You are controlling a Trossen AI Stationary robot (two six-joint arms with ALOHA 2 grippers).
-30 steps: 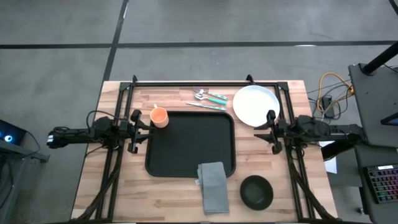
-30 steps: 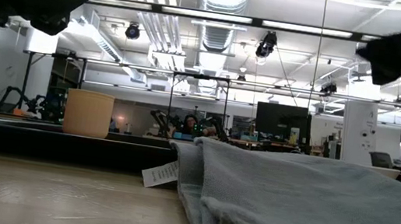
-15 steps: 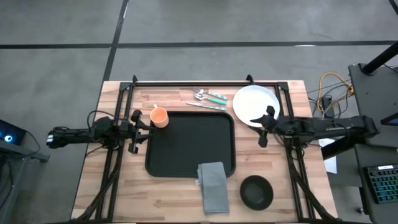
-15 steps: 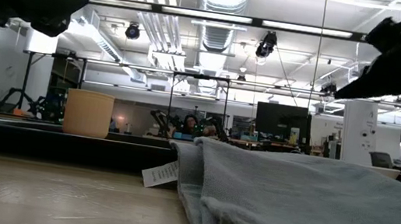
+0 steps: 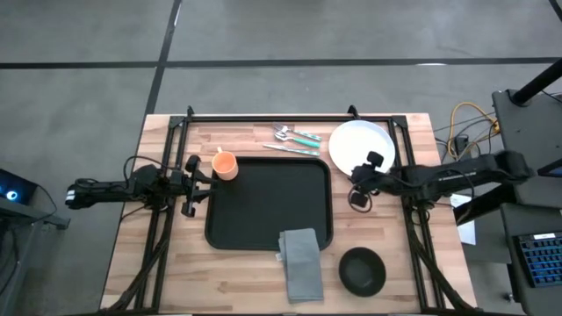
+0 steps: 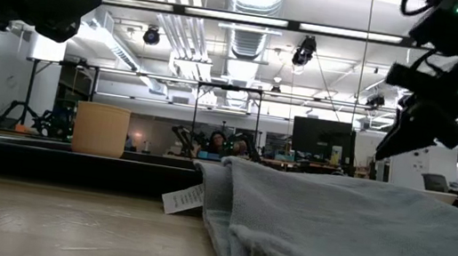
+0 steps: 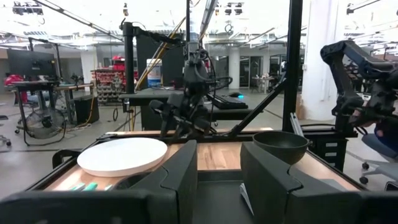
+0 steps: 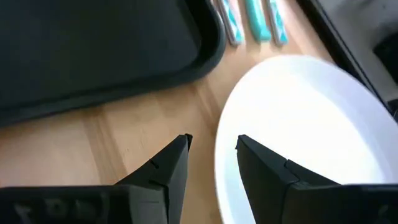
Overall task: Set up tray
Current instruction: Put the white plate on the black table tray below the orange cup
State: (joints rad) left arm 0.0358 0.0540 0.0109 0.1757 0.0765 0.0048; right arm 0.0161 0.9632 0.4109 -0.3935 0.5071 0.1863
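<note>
The right arm reached inward from the right side, wrist tilted downward, its right claw (image 5: 358,184) parted with nothing between the fingers (image 8: 163,167). The left arm lay level at the left side, left claw (image 5: 189,186) parted, also empty.

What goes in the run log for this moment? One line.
right pincer: open, at white plate rim | left pincer: open, waiting left of tray | tray: orange mug, grey cloth over front edge
</note>
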